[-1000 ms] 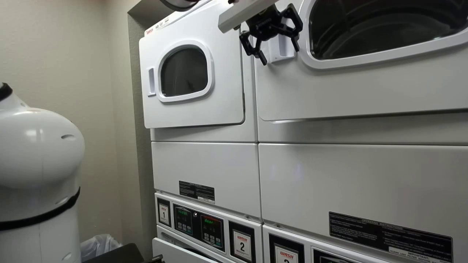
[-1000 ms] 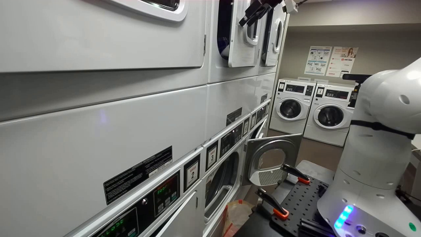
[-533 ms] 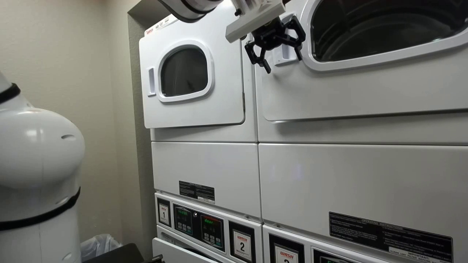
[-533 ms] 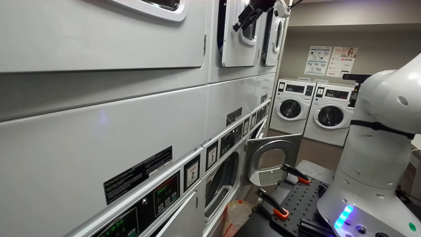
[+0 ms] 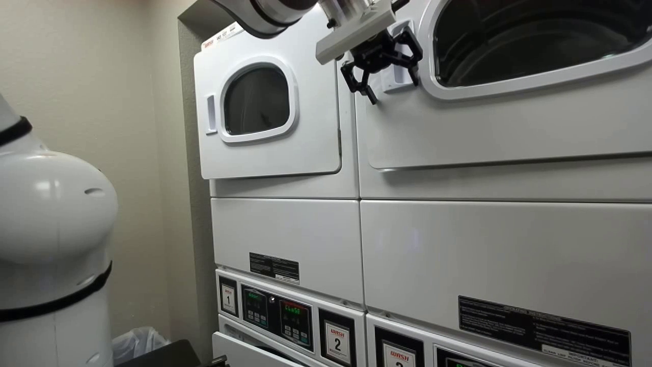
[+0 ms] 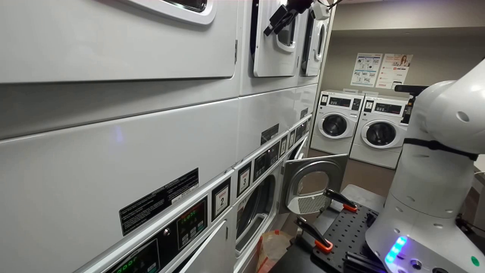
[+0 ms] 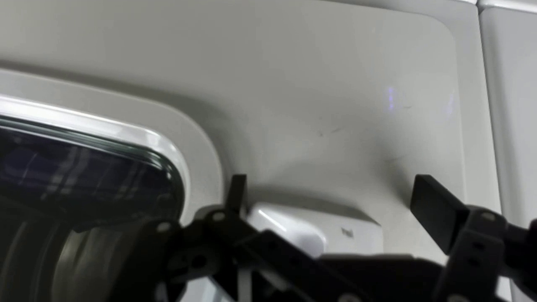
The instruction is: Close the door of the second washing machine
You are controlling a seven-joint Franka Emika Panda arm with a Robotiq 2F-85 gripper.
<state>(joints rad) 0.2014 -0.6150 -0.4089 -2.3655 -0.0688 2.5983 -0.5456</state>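
Note:
The door [image 5: 489,127] is a white panel with a big rounded dark window. It also shows in an exterior view [image 6: 278,62], slightly ajar, with a dark gap along its free edge. It belongs to the second washing machine [image 5: 499,244], whose drum opening is mostly hidden behind it. My gripper [image 5: 395,93] is open and empty at the door's handle side. In the wrist view my gripper [image 7: 335,199] has its fingers spread on either side of the white handle [image 7: 356,237]. The fingertips are at or very near the door's face; contact is not certain.
A neighbouring white unit with a small-window door [image 5: 310,153] stands beside the second machine. Below, a silver-backed door [image 6: 337,170] stands wide open. A farther upper door [image 6: 312,64] is ajar. A black perforated base plate [image 6: 341,231] with orange-tipped clamps lies by the arm.
The door's free edge has swung inward toward its machine, and the gap has narrowed. My gripper has moved along with it, lower and nearer the machine, staying open.

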